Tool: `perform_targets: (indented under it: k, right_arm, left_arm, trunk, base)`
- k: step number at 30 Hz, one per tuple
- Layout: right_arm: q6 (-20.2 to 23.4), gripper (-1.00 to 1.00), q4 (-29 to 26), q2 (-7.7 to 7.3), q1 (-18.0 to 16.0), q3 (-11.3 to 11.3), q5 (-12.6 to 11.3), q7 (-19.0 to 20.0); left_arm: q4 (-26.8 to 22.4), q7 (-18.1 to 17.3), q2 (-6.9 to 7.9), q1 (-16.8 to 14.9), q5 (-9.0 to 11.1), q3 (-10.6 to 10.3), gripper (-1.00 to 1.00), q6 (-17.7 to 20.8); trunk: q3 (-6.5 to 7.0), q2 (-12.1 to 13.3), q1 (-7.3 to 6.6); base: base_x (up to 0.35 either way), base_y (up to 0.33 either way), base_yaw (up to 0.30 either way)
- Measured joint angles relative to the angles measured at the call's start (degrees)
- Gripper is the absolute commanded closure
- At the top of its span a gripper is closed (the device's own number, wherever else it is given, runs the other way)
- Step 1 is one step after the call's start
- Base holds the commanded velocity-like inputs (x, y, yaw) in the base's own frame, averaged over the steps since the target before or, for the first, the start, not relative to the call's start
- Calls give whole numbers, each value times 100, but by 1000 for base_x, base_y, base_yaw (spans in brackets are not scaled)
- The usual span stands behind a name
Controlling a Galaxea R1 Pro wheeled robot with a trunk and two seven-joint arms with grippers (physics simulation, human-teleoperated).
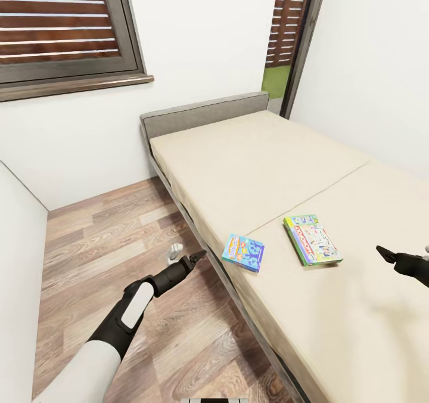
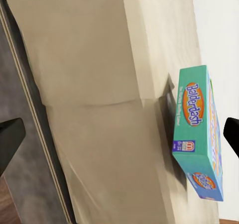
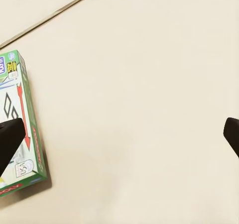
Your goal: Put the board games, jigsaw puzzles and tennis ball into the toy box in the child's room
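The small blue flat cardboard board game box [image 1: 243, 251] lies at the near side edge of the beige-mattressed bed [image 1: 262, 158], one corner hanging slightly over that edge. The left black gripper [image 1: 197, 256] hovers over the wood-plank floor [image 1: 107, 236] just beside the bed, pointing at this box without touching it. In the left wrist view its jaws stand wide apart, and the same box [image 2: 198, 134] — teal there, printed "Balderdash" — sits between the fingertip lines, nearer one finger.

The green-white-red flat cardboard board game box [image 1: 312, 239] lies further in from the edge, near the blue one but apart from it, just below the seam across the mattress. The right gripper [image 1: 387, 254] hangs over the mattress, well apart from this box, its arm cut off by the picture's edge. The right wrist view shows its jaws wide apart, one dark fingertip overlapping the box [image 3: 22, 129], which is partly cut off — whether they touch cannot be told.
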Motion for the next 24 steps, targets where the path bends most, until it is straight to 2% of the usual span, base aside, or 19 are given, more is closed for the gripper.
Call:
perform_targets:
  k: [14, 24]
  right_arm:
    - [0, -100, 0, 4, 1, 9, 0, 0]
    - [0, -100, 0, 9, 1, 20, -1, 1]
  left_arm:
    - [17, 14, -54, -81, 3, -21, -100, -7]
    - [18, 85, -168, -117, -9, -32, -100, -7]
  trunk:
    - [0, 0, 0]
    - [0, 0, 0]
  base:
    - [0, 0, 0]
    - [0, 0, 0]
